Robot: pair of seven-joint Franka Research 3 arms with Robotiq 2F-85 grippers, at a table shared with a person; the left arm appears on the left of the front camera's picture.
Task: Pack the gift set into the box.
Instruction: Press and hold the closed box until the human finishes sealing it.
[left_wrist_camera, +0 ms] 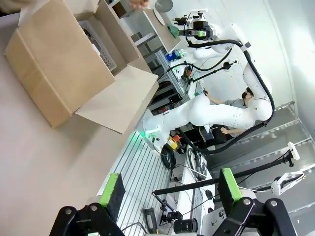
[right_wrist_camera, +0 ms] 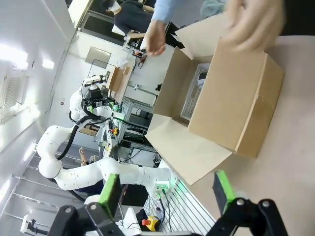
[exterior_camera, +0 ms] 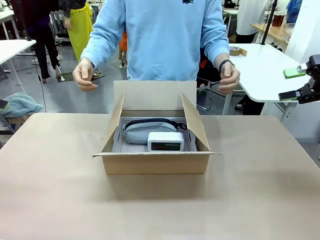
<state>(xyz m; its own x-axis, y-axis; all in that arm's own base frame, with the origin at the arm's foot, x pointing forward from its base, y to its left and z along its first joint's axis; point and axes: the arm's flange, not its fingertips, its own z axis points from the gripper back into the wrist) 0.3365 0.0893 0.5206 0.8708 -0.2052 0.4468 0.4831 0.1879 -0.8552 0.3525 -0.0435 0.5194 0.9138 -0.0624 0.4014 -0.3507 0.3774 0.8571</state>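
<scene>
1. Plainly, the right gripper (exterior_camera: pixel 291 84) hangs well off to the box's right, jaws wide apart and empty. The left gripper (left_wrist_camera: pixel 170 192) is likewise spread wide, holding nothing.
2. One gift set (exterior_camera: pixel 151 133) lies inside the one box (exterior_camera: pixel 156 164), mid-table.
3. Judging from this, only closing the four flaps, all open, is left.
4. The person's two hands (exterior_camera: pixel 85 75) hover just behind the box.
</scene>
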